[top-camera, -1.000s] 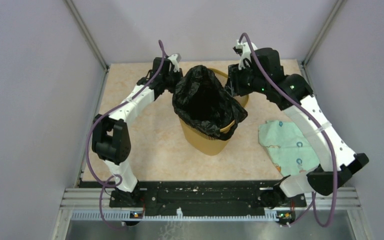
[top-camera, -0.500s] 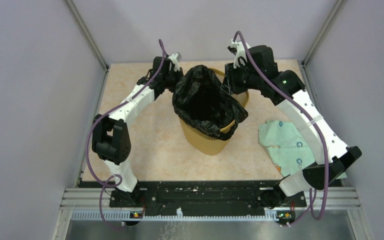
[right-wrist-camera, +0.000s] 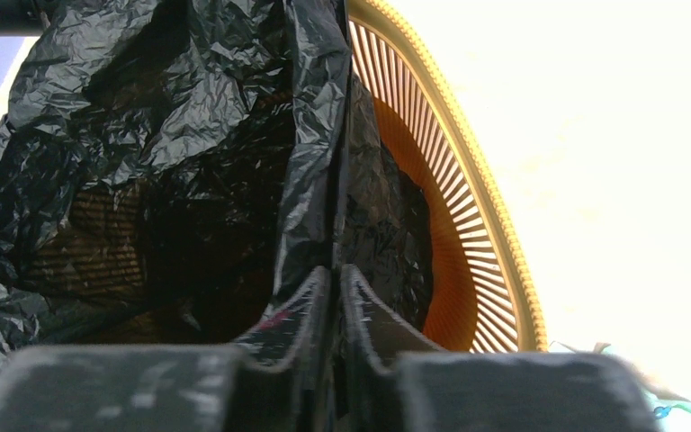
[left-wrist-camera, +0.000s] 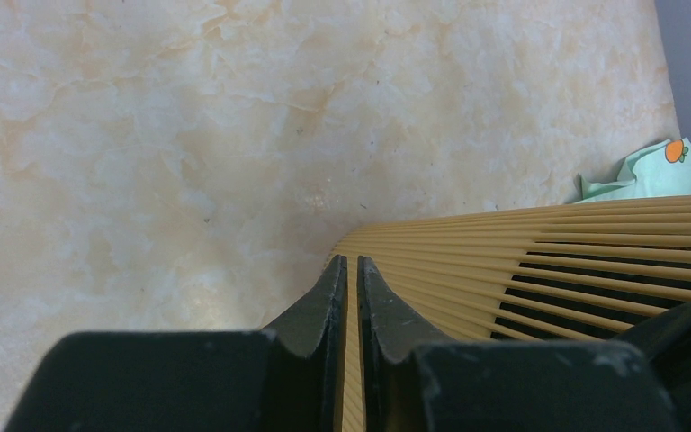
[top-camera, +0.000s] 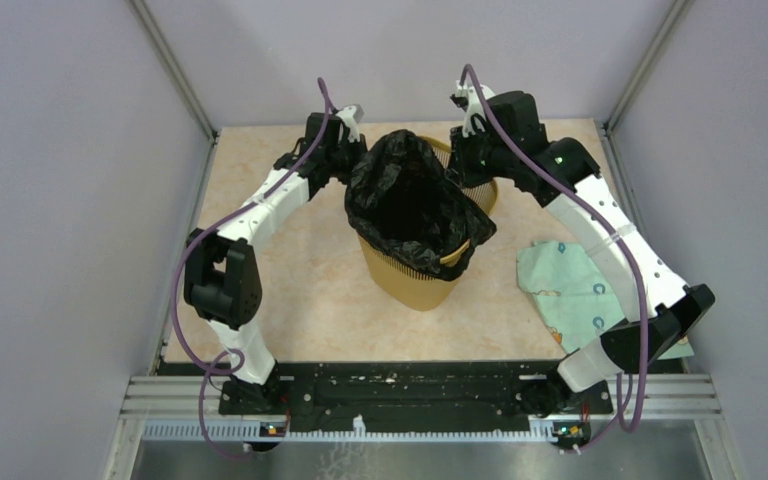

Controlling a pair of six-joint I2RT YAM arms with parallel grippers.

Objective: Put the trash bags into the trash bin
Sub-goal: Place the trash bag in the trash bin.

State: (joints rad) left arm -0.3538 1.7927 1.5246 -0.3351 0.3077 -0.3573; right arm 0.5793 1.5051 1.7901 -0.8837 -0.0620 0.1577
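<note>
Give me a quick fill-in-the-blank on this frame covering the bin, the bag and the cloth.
The thin glossy black plastic bag hangs inside the mustard-yellow slotted plastic ___. The right gripper is shut on a fold of the ___. The pale green patterned cloth lies partly under the ___ arm.
Missing: bin; bag; right.

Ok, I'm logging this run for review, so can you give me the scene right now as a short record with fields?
bin: mustard-yellow slotted plastic bin, upright on the beige marbled table
bag: crinkled glossy black plastic bag, mouth open, inside the bin, draped over its near rim; far-right rim uncovered
right gripper: closed on a fold of the bag
left gripper: jaws nearly together beside the bin's slotted wall; hold unclear
cloth: pale green patterned cloth, flat, right of the bin, apart from it
</note>
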